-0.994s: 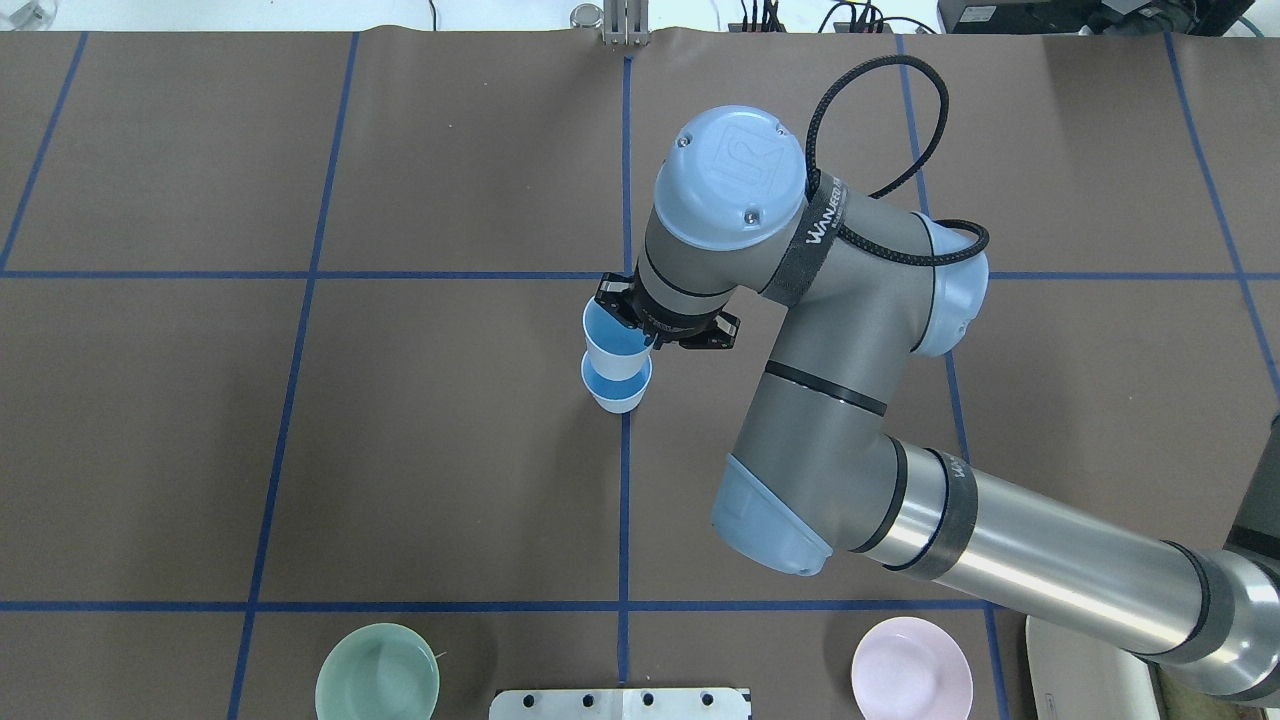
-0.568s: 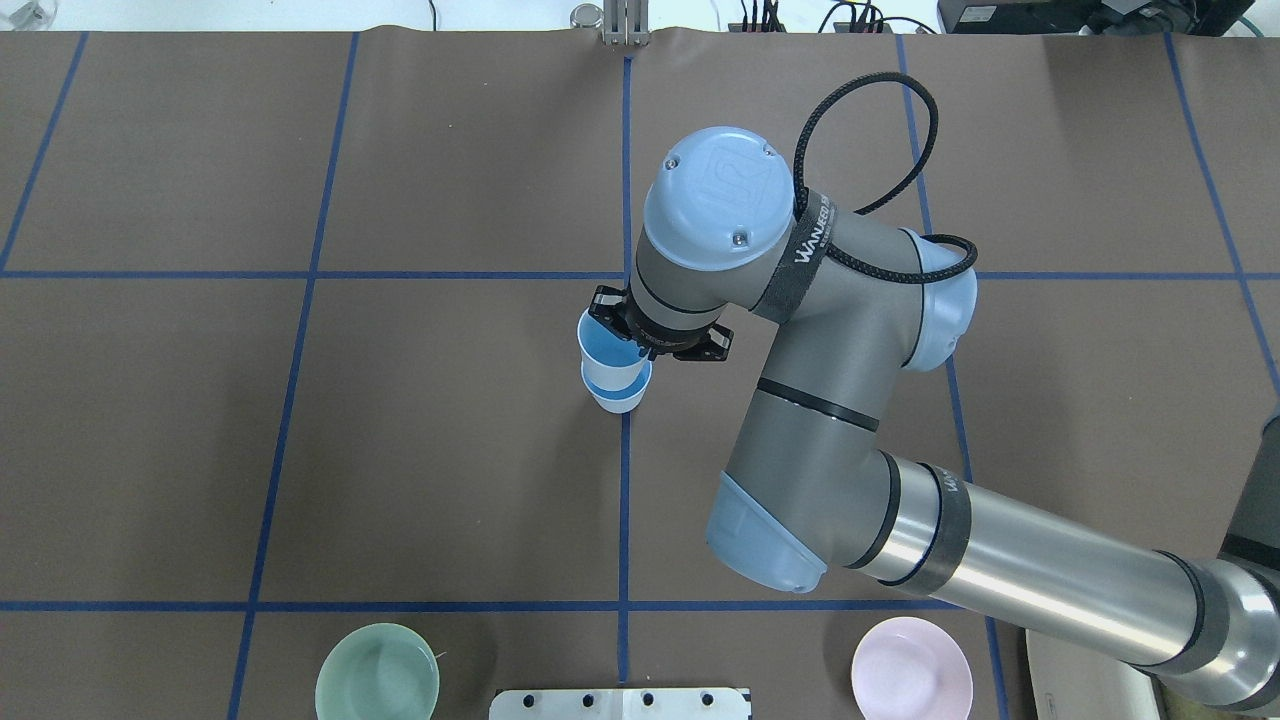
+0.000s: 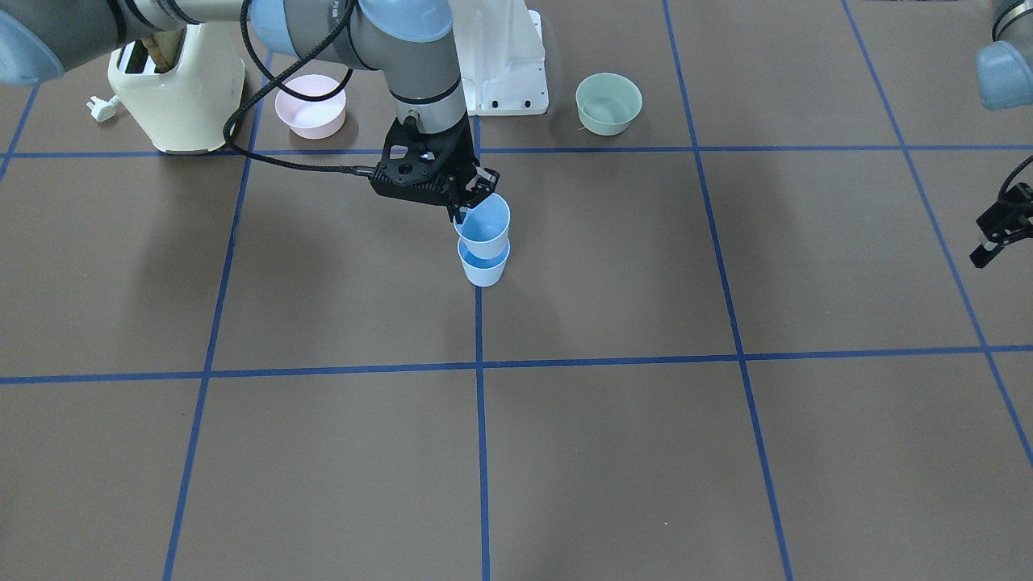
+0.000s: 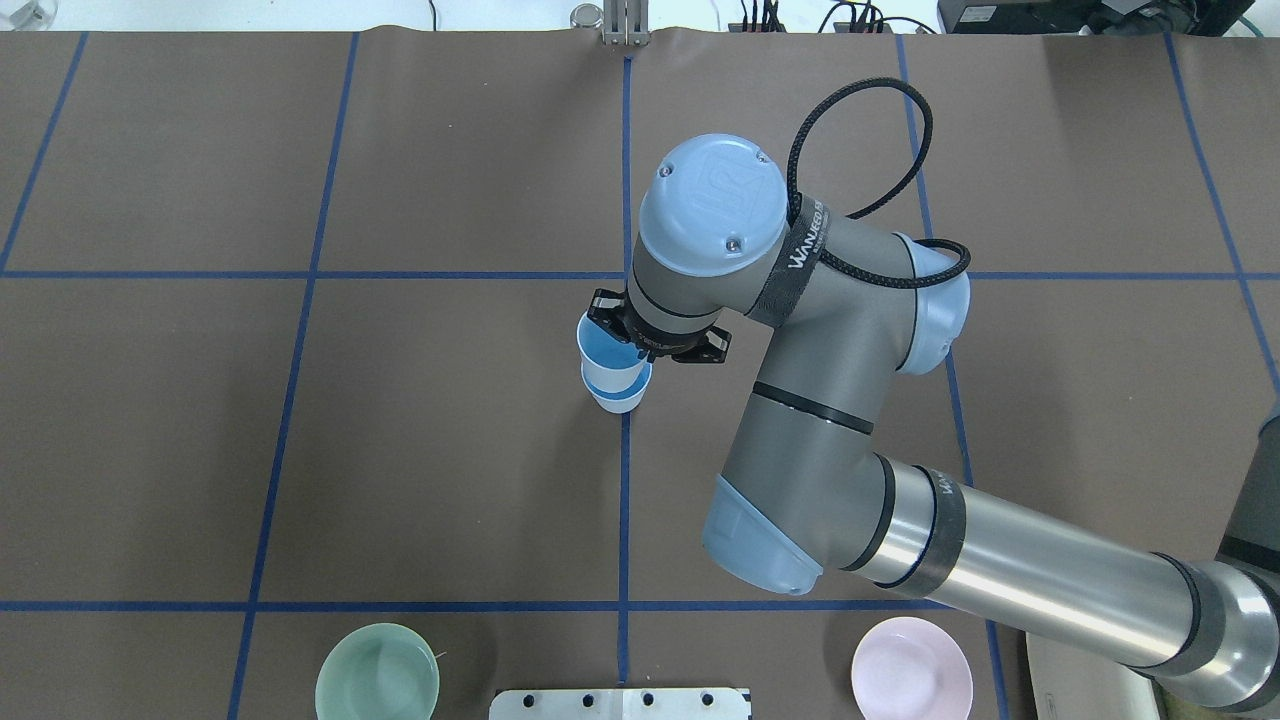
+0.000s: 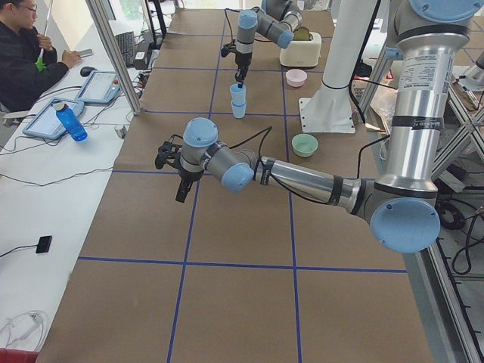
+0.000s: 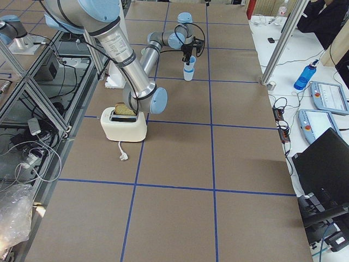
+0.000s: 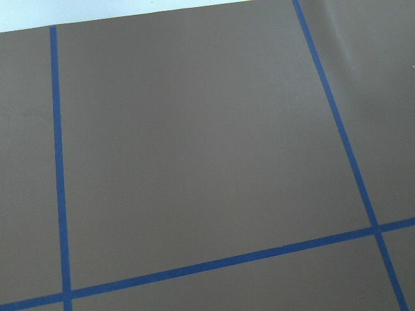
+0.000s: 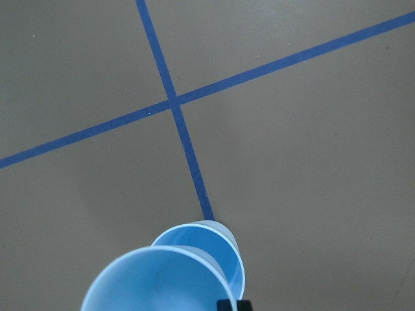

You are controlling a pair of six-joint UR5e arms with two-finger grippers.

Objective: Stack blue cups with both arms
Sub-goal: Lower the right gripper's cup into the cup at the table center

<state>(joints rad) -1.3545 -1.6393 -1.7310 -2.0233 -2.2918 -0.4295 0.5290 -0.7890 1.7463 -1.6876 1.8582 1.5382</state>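
Note:
Two pale blue cups are at the table's centre line. The lower cup (image 3: pixel 484 272) stands upright on the mat. The upper cup (image 3: pixel 485 222) hangs right over it, its base partly down inside the lower one. My right gripper (image 3: pixel 466 211) is shut on the upper cup's rim, one finger inside and one outside. In the overhead view the upper cup (image 4: pixel 603 350) covers most of the lower cup (image 4: pixel 618 401). The right wrist view shows both cups (image 8: pixel 155 285) at the bottom edge. My left gripper (image 3: pixel 989 242) hangs empty far off to the side; I cannot tell if it is open.
A pink bowl (image 3: pixel 310 105), a mint-green bowl (image 3: pixel 608 102), a cream toaster (image 3: pixel 177 97) and the white pedestal (image 3: pixel 500 56) stand along the robot's side of the table. Blue tape lines grid the brown mat (image 3: pixel 646 452).
My right arm has lowered the upper cup and shifted it slightly left, so it now sits deeper over the lower cup and hides more of its inside.

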